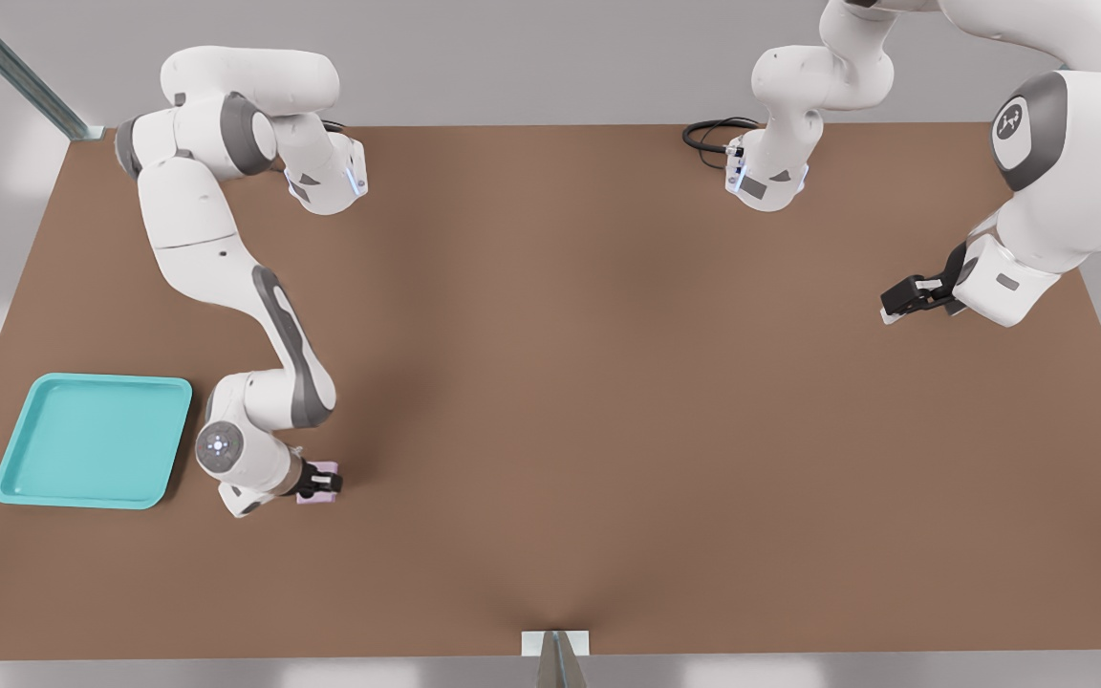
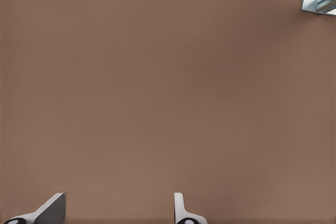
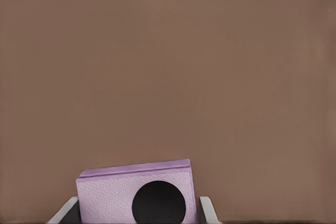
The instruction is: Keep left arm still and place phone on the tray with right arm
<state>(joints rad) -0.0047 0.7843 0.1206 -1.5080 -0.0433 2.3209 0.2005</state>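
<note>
A bare simulated robot test bench, not a lived-in room.

I work over a plain brown table point(image 1: 608, 401) that spreads flat and unmarked around my gripper point(image 1: 319, 482), with blank grey walls beyond its edges. A metal frame strut point(image 1: 15, 72) runs diagonally at the far corner behind me, and a black cable point(image 1: 713, 134) loops on the tabletop well away from my gripper, by the other arm's base. A small white bracket point(image 1: 555, 643) sits at the table's near edge.
</note>
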